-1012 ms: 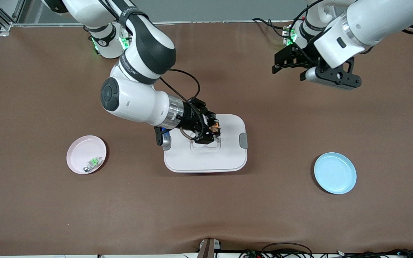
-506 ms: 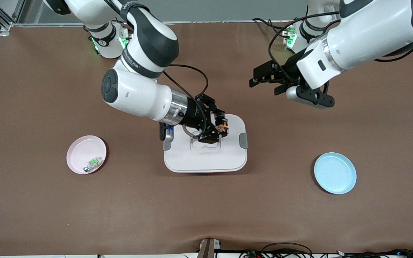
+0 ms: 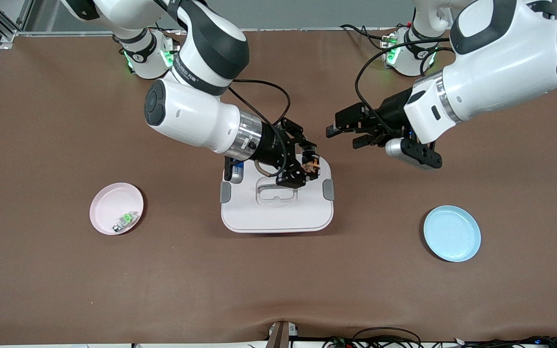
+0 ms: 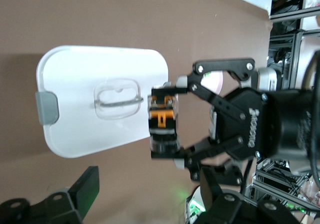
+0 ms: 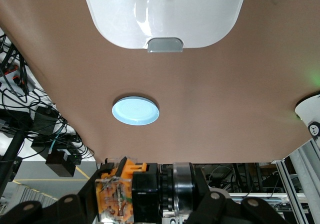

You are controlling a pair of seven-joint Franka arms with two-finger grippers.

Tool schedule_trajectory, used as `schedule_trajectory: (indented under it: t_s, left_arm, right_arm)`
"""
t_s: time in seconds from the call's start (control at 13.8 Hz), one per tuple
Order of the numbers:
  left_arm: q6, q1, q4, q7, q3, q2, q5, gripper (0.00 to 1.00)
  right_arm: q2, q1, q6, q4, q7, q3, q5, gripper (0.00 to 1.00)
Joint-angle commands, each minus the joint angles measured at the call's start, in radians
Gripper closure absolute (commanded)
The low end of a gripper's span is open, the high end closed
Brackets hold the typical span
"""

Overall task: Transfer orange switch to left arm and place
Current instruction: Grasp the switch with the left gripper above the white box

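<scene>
My right gripper [image 3: 309,167] is shut on the orange switch [image 3: 314,166] and holds it in the air over the white box [image 3: 276,215], above the corner toward the left arm's end. The right wrist view shows the switch [image 5: 119,195] clamped between the jaws. My left gripper [image 3: 342,137] is open and empty over the bare table beside the box, pointing at the switch with a small gap. In the left wrist view the switch [image 4: 162,120] hangs in the right gripper in front of the box [image 4: 80,129], and one of my own fingers [image 4: 86,188] shows.
A pink plate [image 3: 109,200] with a small green-and-silver part [image 3: 125,221] lies toward the right arm's end. An empty blue plate [image 3: 451,233] lies toward the left arm's end, also in the right wrist view [image 5: 135,110]. The box has grey side latches [image 3: 328,189].
The right gripper has carried the switch across the box lid toward the left arm's end. The left arm has swung down and in toward the box, closing the gap to the switch.
</scene>
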Motion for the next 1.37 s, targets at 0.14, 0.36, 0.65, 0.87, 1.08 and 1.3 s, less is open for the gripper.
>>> schedule_trajectory:
  t_s: [0.14,0.36,0.65,0.87,1.08,1.3]
  left_arm:
    - [0.107,-0.006,0.014,0.031,0.000,0.045,-0.091,0.11]
    - [0.116,-0.009,0.014,0.051,0.000,0.063,-0.096,0.13]
    - [0.125,-0.012,0.014,0.052,-0.002,0.066,-0.093,0.46]
    - [0.124,-0.017,0.014,0.051,-0.002,0.059,-0.088,0.79]
    - [0.118,-0.015,0.014,0.044,-0.002,0.057,-0.085,0.94]
    - [0.112,-0.014,0.014,0.044,0.000,0.057,-0.082,1.00]
  right_arm:
    - [0.020,0.007,0.048,0.063,0.061,0.022,0.022,1.00]
    - [0.018,0.007,0.061,0.069,0.075,0.034,0.022,1.00]
    - [0.018,0.007,0.061,0.087,0.080,0.035,0.022,1.00]
    - [0.020,0.011,0.061,0.087,0.081,0.032,0.020,1.00]
    - [0.022,0.014,0.089,0.087,0.080,0.032,0.020,1.00]
    - [0.023,0.017,0.104,0.087,0.080,0.032,0.020,1.00]
